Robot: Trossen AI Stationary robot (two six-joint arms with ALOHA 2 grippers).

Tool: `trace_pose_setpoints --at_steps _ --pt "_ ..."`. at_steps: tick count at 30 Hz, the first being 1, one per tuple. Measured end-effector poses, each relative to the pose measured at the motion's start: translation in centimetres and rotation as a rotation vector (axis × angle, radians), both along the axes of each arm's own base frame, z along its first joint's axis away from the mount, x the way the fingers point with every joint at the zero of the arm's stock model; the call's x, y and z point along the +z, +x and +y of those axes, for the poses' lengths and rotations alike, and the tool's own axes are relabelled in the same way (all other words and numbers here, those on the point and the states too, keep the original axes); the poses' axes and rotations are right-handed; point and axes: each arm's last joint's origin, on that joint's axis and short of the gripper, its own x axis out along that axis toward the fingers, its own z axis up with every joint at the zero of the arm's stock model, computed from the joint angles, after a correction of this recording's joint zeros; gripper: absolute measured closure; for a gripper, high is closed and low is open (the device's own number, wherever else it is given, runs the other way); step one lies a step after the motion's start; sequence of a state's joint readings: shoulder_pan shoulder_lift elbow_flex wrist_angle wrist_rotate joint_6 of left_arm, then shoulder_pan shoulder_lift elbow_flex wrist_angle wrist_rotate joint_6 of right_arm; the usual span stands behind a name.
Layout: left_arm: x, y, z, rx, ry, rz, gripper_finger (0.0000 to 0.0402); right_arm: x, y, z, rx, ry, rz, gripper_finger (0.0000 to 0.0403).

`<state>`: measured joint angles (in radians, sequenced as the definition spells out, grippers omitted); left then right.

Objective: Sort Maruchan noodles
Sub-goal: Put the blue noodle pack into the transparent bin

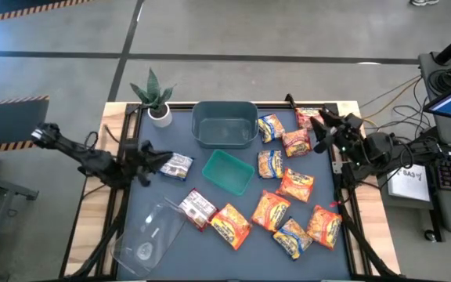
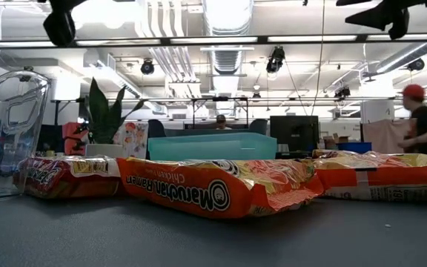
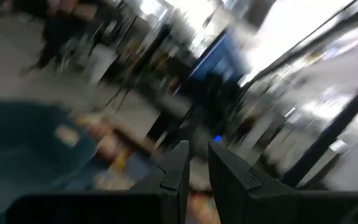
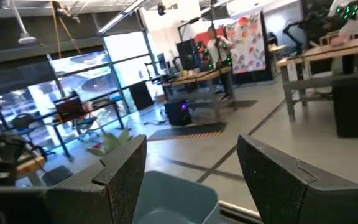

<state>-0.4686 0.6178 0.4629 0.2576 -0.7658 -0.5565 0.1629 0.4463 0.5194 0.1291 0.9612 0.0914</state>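
— Orange-red packets, mostly. From above, where do the Maruchan noodles [image 1: 292, 188] lie?
— Scattered over the dark table's [image 1: 171, 196] right half, with a dark red packet [image 1: 197, 208] and a pale one [image 1: 177, 166] further left, around the green tray [image 1: 228, 172] and below the grey-teal tub [image 1: 225, 124].
— And the arms?
— The left gripper [image 1: 149, 160] sits at the left edge beside the pale packet; the right gripper [image 1: 317, 129] hangs over the far right corner.
— At table height?
— One orange packet [image 2: 217, 187] lies flat in front, the green tray behind it.
— Left wrist?
— Blurred; its fingers [image 3: 176, 171] stand narrowly apart, nothing between them.
— Right wrist?
— Its fingers [image 4: 120, 180] are partly open and empty, the tub [image 4: 173, 196] ahead of them.
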Motion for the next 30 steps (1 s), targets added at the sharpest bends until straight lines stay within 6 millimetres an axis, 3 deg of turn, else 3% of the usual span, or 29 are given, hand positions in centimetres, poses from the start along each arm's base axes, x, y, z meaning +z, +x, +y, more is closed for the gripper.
trace_pose_setpoints --at_steps 6,17,21,27,30 --pt "1.6 2.5 -1.2 0.095 -0.11 0.397 0.0361 -0.1 0.0 0.0 -0.01 -0.01 0.025 0.0163" --pt "0.0 7.3 -2.5 0.306 -0.244 0.896 0.0361 -0.3 0.1 0.0 -0.02 -0.078 0.115 0.0163" --pt "-1.3 8.9 -2.3 0.261 -0.259 1.035 0.0361 -0.3 0.1 0.0 -0.018 -0.068 0.104 0.0163" --pt "-2.8 10.6 -1.5 0.04 -0.092 1.228 0.0361 -0.3 0.1 0.0 -0.018 -0.07 0.106 0.0163" --pt "-3.2 11.0 -0.3 0.009 -0.078 1.27 0.0361 -0.3 0.1 0.0 -0.018 -0.07 0.106 0.0163"
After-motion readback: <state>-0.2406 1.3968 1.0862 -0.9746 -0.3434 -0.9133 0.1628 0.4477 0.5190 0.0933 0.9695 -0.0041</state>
